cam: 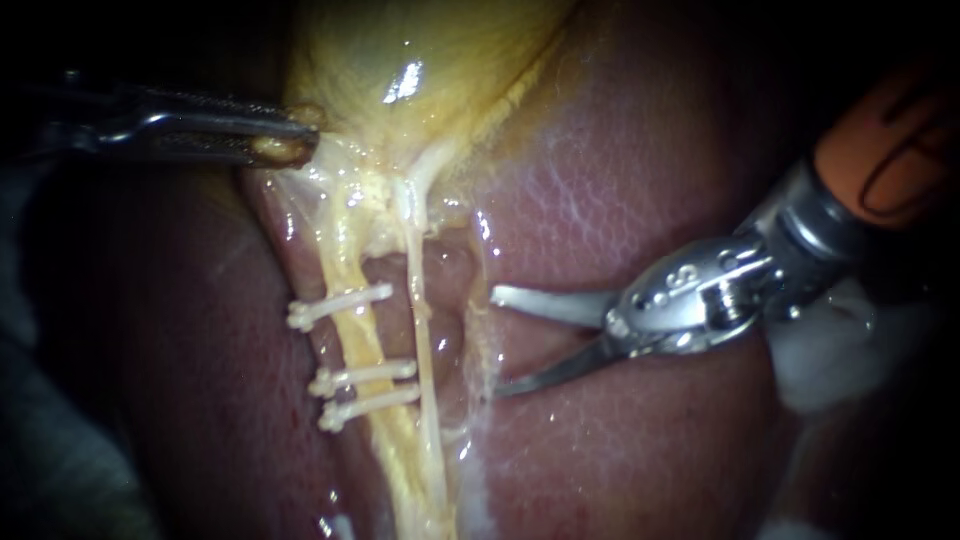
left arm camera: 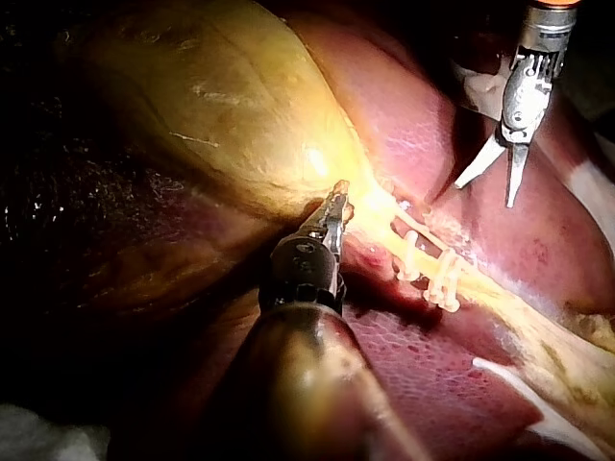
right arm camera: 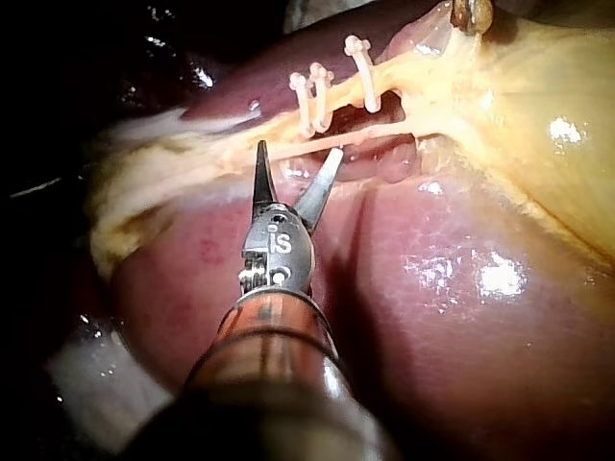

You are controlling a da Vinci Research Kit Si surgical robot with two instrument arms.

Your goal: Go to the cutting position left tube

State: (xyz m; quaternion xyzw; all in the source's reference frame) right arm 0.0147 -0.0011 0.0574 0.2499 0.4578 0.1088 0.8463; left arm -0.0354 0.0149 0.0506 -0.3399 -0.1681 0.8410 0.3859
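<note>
**Left instrument**: jaws closed on a fold of the gallbladder at its narrow end, drawing it toward the view's upper left.

**Right instrument**: blades parted with nothing between them. The tips sit over the liver, just right of the right tube.

**Left tube**: runs down from the gallbladder and carries three clips, one above and two close together below, with a bare stretch between.

**Assessment:** the approach looks partly made. The blades are level with the bare stretch but short of the left tube, and the right tube lies between.

**Remaining:** carry the parted blades past the right tube, then straddle the left tube between the clips.
</note>
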